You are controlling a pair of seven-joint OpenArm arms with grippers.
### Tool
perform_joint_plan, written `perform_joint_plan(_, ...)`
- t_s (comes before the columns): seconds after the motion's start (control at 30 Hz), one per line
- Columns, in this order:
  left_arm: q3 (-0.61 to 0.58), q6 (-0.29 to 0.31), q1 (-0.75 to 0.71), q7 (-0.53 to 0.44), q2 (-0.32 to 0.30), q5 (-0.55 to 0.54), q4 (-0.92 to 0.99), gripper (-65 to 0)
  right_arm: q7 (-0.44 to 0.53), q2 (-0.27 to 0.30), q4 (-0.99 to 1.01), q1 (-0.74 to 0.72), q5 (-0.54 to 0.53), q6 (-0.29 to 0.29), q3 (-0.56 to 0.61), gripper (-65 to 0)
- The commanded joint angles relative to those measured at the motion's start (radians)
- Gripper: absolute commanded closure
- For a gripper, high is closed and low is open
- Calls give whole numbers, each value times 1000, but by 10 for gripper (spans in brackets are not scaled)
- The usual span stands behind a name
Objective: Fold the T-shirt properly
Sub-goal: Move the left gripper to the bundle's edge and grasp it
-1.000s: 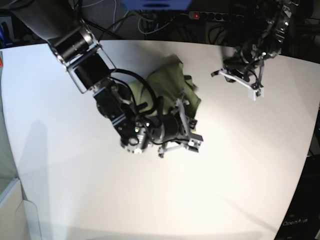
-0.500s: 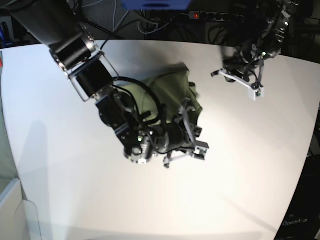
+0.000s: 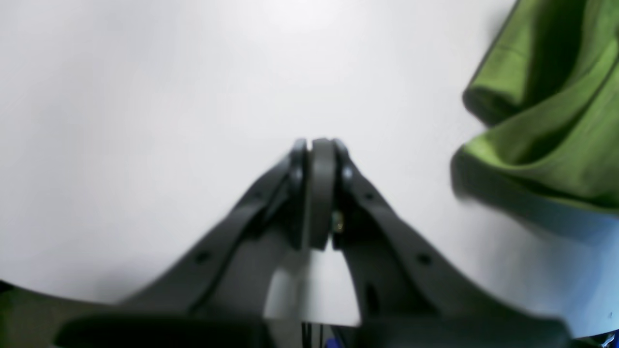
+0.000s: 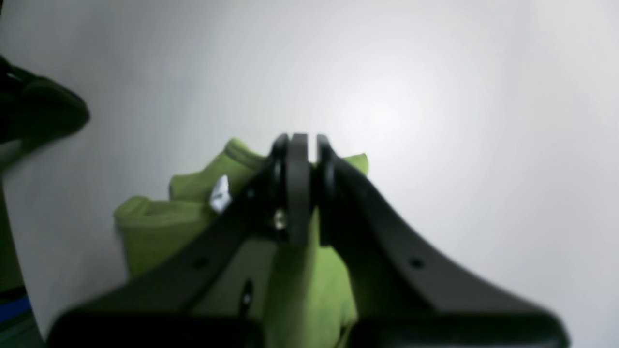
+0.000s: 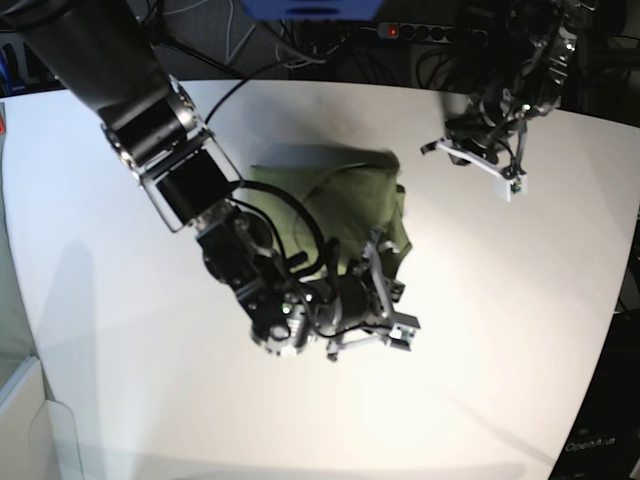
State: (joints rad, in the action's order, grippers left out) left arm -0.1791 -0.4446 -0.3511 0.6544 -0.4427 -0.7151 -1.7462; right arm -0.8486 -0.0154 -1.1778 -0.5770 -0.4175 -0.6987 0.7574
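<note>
The olive-green T-shirt point(image 5: 345, 200) lies bunched in the middle of the white table point(image 5: 120, 330). My right gripper point(image 5: 395, 335) is at the shirt's near edge, jaws shut with the green fabric point(image 4: 159, 227) pinched between them and trailing underneath. A small white label point(image 4: 220, 193) shows on a fold. My left gripper point(image 5: 510, 183) hangs above the table at the far right, shut with nothing in it point(image 3: 319, 145). In the left wrist view, folds of the T-shirt point(image 3: 556, 121) lie apart from it at the right edge.
A power strip point(image 5: 430, 32) and cables run behind the table's far edge. A pale bin point(image 5: 30, 420) stands off the table at the lower left. The table's right edge curves down past the left arm.
My right arm has moved toward the table's near side and a little right, dragging the T-shirt with it; the cloth has stretched out wider. The left arm has not moved.
</note>
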Motion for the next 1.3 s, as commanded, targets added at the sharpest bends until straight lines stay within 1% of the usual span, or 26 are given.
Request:
perform_joint_plan(0.0, -4, -9, -7, 43, -1, -8, 1, -22, 22, -7, -14, -31, -10, 1, 11, -7)
perform_joint_plan(0.1, -4, -9, 20, 43, 0, -19, -10, -22, 27, -5, -14, -33, -10, 1, 21, -6)
perform_joint_plan(0.23, -58, -12, 86, 43, 0, -19, -7, -22, 27, -5, -14, -28, -10, 1, 21, -6)
perform_joint_plan(0.33, -64, -13, 120, 43, 3, -19, -5, -22, 27, -5, -14, -25, -10, 1, 21, -6)
perform_joint_plan(0.4, -61, -13, 148, 43, 22, -19, -8, -22, 27, -5, -14, -24, -10, 1, 21, -6)
perform_joint_plan(0.47, -61, -13, 171, 46, 26, -19, -8, -22, 25, -5, -14, -24, -10, 1, 21, -6)
perform_joint_plan(0.53, -58, -15, 182, 86, 31, -16, -8, -22, 22, -5, -14, -24, -10, 1, 21, -6)
perform_joint_plan(0.6, -33, -15, 192, 101, 32, -16, -8, -22, 22, -4, -14, -24, -10, 1, 21, -6)
perform_joint_plan(0.7, 3, -13, 212, 106, 32, -16, -4, -22, 24, 2, -14, -22, -10, 1, 21, -6)
perform_joint_plan(0.83, 0, -10, 255, 97, 34, -7, 5, -22, 22, 7, -14, -21, -10, 1, 20, -6)
perform_joint_plan(1.0, -3, -9, 307, 107, 75, -7, 7, -22, 22, 7, -14, -21, -10, 1, 20, -6)
perform_joint_plan(1.1, -4, -9, 315, 107, 97, -5, 50, -22, 22, 7, -14, -21, -10, 1, 20, -6)
perform_joint_plan(1.27, -4, -7, 315, 97, 106, -5, 125, -22, 22, 9, -14, -21, -10, 1, 20, -6)
